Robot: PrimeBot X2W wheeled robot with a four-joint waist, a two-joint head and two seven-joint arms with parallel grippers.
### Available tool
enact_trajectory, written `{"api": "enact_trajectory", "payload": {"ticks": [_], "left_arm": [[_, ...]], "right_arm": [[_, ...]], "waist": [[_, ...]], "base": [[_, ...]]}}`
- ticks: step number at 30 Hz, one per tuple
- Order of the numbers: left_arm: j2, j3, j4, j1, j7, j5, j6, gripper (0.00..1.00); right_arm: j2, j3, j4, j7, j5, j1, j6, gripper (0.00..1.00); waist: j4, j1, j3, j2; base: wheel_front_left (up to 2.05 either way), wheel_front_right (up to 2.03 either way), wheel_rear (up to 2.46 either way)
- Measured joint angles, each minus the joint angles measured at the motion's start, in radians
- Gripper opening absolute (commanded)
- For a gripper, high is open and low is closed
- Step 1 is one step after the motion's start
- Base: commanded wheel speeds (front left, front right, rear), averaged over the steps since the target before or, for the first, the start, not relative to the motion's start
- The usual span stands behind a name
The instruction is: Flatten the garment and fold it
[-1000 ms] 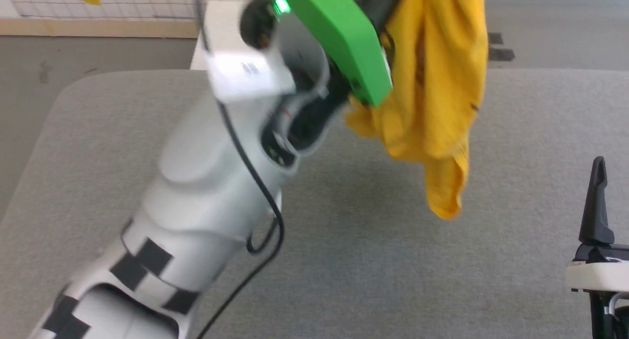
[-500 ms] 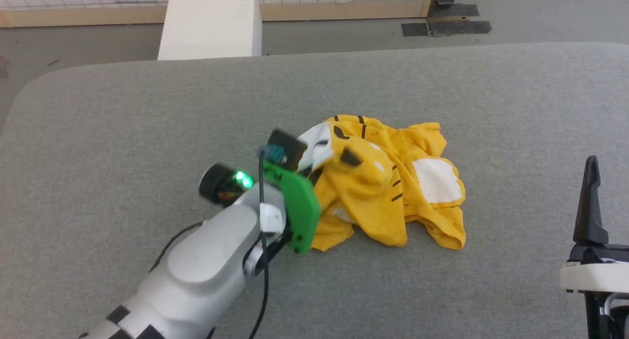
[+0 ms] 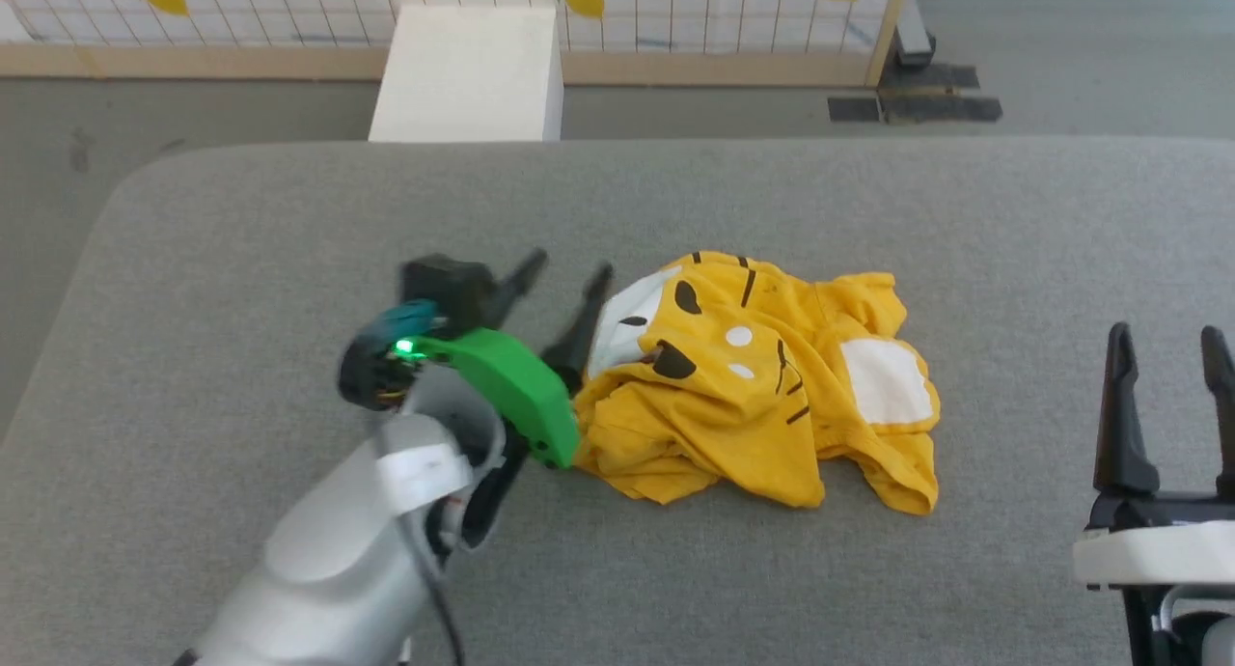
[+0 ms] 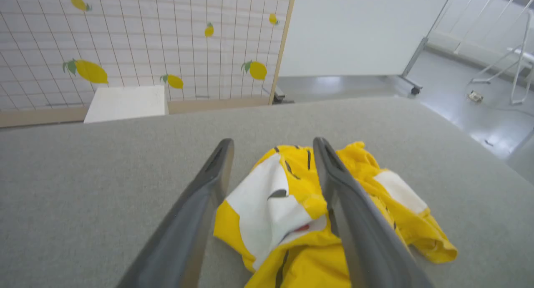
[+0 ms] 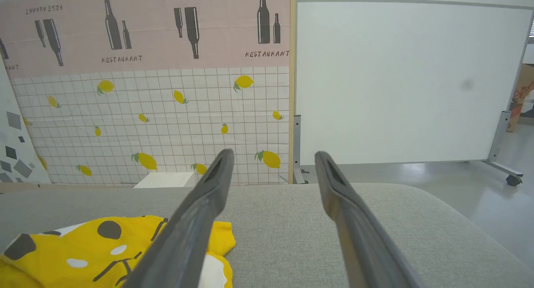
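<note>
So the shirt [image 3: 762, 396] is seen crumpled in a heap on the grey tabletop [image 3: 241, 261], roughly mid-surface, with the white patches and black markings of the print turned up. The left hand [image 3: 569, 263] is found right at the heap's left edge with its fingers spread apart and nothing clamped, and in its wrist view the white part of the cloth is seen through the gap between them. The right hand [image 3: 1165, 333] is parked well apart from the shirt, off to the right, fingers also spread and nothing held.
</note>
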Motion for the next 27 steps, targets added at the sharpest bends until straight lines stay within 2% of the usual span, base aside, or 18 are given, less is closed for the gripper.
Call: {"api": "enact_trajectory", "payload": {"ticks": [2, 4, 8, 11, 13, 17, 19, 24, 25, 27], "left_arm": [[0.034, 0.045, -0.079, 0.036, -0.061, -0.007, 0.03, 1.0], [0.09, 0.095, -0.169, 0.088, -0.111, 0.01, 0.078, 1.0], [0.174, 0.227, -0.351, 0.238, -0.143, 0.071, 0.171, 1.0], [0.179, 0.36, -0.486, 0.375, -0.146, 0.167, 0.181, 1.0], [0.159, 0.44, -0.54, 0.473, -0.146, 0.21, 0.18, 1.0], [0.079, 0.578, -0.61, 0.66, -0.146, 0.299, 0.144, 1.0], [0.032, 0.613, -0.62, 0.718, -0.146, 0.323, 0.111, 1.0], [-0.077, 0.681, -0.617, 0.759, -0.146, 0.388, 0.009, 1.0], [-0.119, 0.701, -0.602, 0.756, -0.146, 0.43, -0.044, 1.0], [-0.14, 0.712, -0.591, 0.751, -0.146, 0.45, -0.071, 1.0]], "right_arm": [[0.0, 0.004, 0.007, 0.003, 0.0, 0.011, 0.0, 1.0], [0.0, 0.009, 0.013, 0.003, 0.002, 0.022, 0.0, 1.0], [0.0, 0.02, 0.024, 0.002, 0.004, 0.03, 0.0, 1.0], [0.0, 0.02, 0.031, 0.002, 0.004, 0.038, 0.0, 1.0], [0.0, 0.021, 0.037, 0.002, 0.004, 0.039, 0.0, 1.0], [0.0, 0.018, 0.045, 0.001, 0.005, 0.045, 0.0, 1.0], [0.0, 0.015, 0.047, 0.003, 0.009, 0.057, 0.0, 1.0], [0.0, 0.021, 0.054, 0.027, 0.037, 0.057, 0.0, 1.0], [0.0, 0.029, 0.049, 0.066, 0.041, 0.029, 0.0, 1.0], [0.0, 0.035, 0.039, 0.103, 0.053, -0.008, 0.0, 1.0]], "waist": [[0.004, 0.0, -0.016, 0.0], [0.008, 0.0, -0.031, 0.0], [0.011, 0.0, -0.045, 0.0], [0.011, 0.0, -0.04, 0.0], [0.008, 0.0, -0.039, 0.0], [0.006, 0.0001, -0.039, 0.0], [0.011, 0.0, -0.037, 0.0], [0.03, 0.0001, -0.018, 0.0], [0.042, 0.0, 0.001, 0.0], [0.05, 0.0, 0.015, 0.0]], "base": [[0.0, 0.0, 0.0], [0.0, 0.0, 0.0], [0.0, 0.0, 0.0], [0.0, 0.0, 0.0], [0.0, 0.0, 0.0], [0.0, 0.0, 0.0], [0.0, 0.0, 0.0], [0.0, 0.0, 0.0], [0.0, 0.0, 0.0], [0.0, 0.0, 0.0]]}}
